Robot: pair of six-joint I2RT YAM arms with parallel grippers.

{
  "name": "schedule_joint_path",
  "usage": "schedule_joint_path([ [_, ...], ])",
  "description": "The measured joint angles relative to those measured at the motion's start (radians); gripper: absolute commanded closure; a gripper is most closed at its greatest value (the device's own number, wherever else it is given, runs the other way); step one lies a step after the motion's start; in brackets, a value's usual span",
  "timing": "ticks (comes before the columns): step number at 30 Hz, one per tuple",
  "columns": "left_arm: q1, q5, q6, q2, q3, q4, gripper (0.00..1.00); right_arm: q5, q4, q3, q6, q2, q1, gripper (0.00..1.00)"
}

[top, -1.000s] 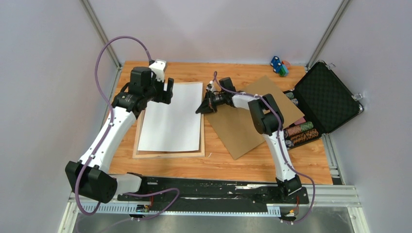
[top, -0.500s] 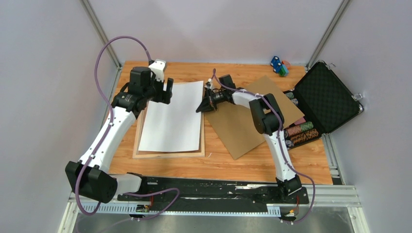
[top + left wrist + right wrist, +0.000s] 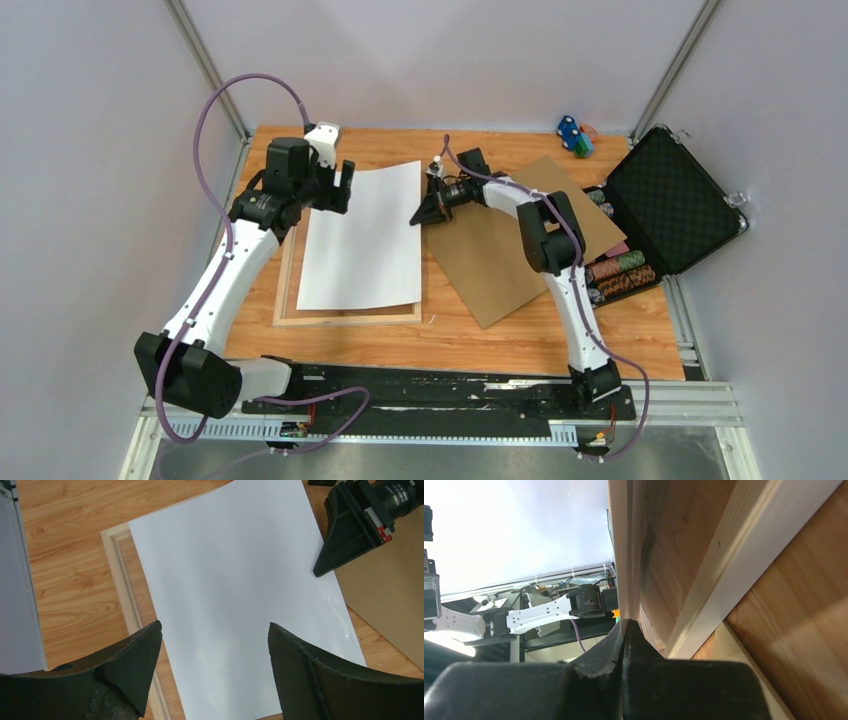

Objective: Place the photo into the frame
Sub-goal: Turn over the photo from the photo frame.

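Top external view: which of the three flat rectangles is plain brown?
The cardboard backing board, lying askew right of the others; the photo shows white, the frame pale wood.

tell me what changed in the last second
The right gripper, shut on the right edge of the photo, moved away from the bases and pulled the photo along, skewing it on the frame. The left gripper stayed open above it; the board and case did not move.

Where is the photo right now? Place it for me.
Top view: the photo lies white side up, left of centre, askew over the frame, its right edge at the right tool's shut tips, with the brown board just beyond.
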Motion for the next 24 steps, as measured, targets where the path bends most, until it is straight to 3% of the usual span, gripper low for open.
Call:
schedule_joint_path([
  [6, 0.0, -0.027, 0.012, 0.006, 0.0, 0.0, 0.14, -0.009, -0.086, 0.105, -0.059, 0.061, 0.011, 1.0],
  [24, 0.007, -0.063, 0.034, 0.031, -0.002, 0.002, 0.14, -0.015, -0.172, 0.163, -0.15, 0.092, 0.07, 1.0],
])
